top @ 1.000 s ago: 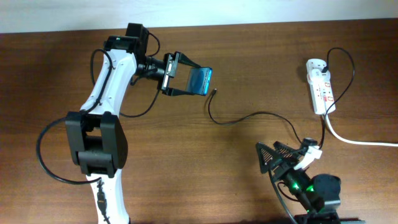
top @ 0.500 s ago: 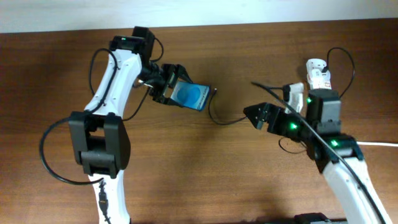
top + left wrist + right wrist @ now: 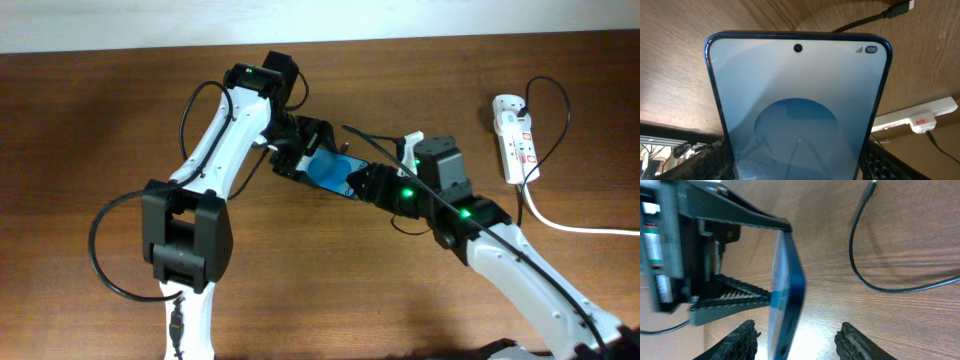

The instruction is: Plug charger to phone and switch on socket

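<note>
The phone (image 3: pixel 328 170) with its blue screen is held off the table in my left gripper (image 3: pixel 300 155), which is shut on its sides. It fills the left wrist view (image 3: pixel 797 100), gripped low down by the left gripper (image 3: pixel 795 167). My right gripper (image 3: pixel 797 332) is open, with one finger on each side of the phone's (image 3: pixel 790 290) thin end edge. In the overhead view the right gripper (image 3: pixel 365 185) is at the phone's right end. The charger cable (image 3: pixel 860 255) lies loose on the table, its tip to the far side. The socket (image 3: pixel 515 135) lies at the right.
The charger cable (image 3: pixel 567 112) loops from the socket's top end; its middle is hidden under my right arm. The thick white cord (image 3: pixel 580 226) runs off to the right edge. The socket also shows in the left wrist view (image 3: pixel 920 117), and the connector tip (image 3: pixel 902 7) at the top.
My left arm has carried the phone nearer to the table's middle. My right arm has swung up and left from the front right, and its open fingers now straddle the phone's end.
</note>
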Tool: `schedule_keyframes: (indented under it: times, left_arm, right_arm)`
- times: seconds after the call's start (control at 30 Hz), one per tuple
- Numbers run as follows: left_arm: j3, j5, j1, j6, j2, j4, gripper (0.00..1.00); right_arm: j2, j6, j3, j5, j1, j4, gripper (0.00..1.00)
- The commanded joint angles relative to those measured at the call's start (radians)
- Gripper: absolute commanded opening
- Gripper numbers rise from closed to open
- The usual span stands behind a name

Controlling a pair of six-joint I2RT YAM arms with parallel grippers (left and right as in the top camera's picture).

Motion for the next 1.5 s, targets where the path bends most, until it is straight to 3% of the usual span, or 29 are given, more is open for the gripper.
schedule_keyframes:
  times: [0.0,0.07,0.2,0.43,0.53,0.67,0.73,0.8,0.97,1.1,1.2,1.23,1.33,1.47]
  left_arm:
    - [0.019,0.056,-0.011,-0.016,-0.013,-0.003,0.00]
    - [0.019,0.056,-0.021,-0.017,-0.013,-0.006,0.00]
    - [0.019,0.064,-0.035,-0.017,-0.013,-0.006,0.00]
    - [0.019,0.064,-0.035,-0.017,-0.013,-0.009,0.00]
    - [0.019,0.064,-0.035,-0.017,-0.013,-0.009,0.08]
    - [0.019,0.063,-0.035,-0.017,-0.013,-0.009,0.32]
    - [0.019,0.063,-0.034,-0.016,-0.013,-0.009,0.63]
    - [0.019,0.063,-0.032,-0.016,-0.013,-0.009,0.73]
    - [0.019,0.064,-0.032,0.166,-0.013,0.033,0.81]
    - [0.019,0.125,-0.032,0.244,-0.013,0.091,0.90]
    - [0.019,0.180,-0.021,0.349,-0.013,0.143,1.00]
    - [0.019,0.190,-0.015,0.359,-0.013,0.147,0.99]
    - [0.019,0.338,0.024,0.472,-0.013,0.242,0.99]
    - [0.019,0.700,0.101,0.636,-0.013,0.474,0.99]
  right_arm:
    - [0.060,0.041,0.013,0.015,0.025,0.069,0.54]
    - [0.082,0.040,0.013,-0.006,0.031,0.113,0.53]
    - [0.096,0.040,0.013,0.007,0.031,0.159,0.34]
    - [0.097,0.040,0.013,0.023,0.031,0.132,0.18]
    - [0.097,0.040,0.013,0.023,0.031,0.118,0.05]
    - [0.097,0.106,0.013,0.023,0.031,0.126,0.04]
    - [0.097,0.108,0.013,0.023,0.028,0.133,0.04]
    - [0.097,0.108,0.013,0.024,0.026,0.133,0.04]
    - [0.097,0.107,0.013,0.053,0.026,0.089,0.04]
    - [0.093,0.099,0.013,0.061,0.025,0.066,0.04]
    - [0.070,0.099,0.013,0.056,-0.034,0.003,0.04]
    - [0.056,0.096,0.013,0.050,-0.055,-0.012,0.04]
    - [-0.023,0.055,0.013,0.010,-0.132,-0.049,0.04]
    - [-0.188,0.059,0.014,-0.041,-0.216,-0.059,0.04]
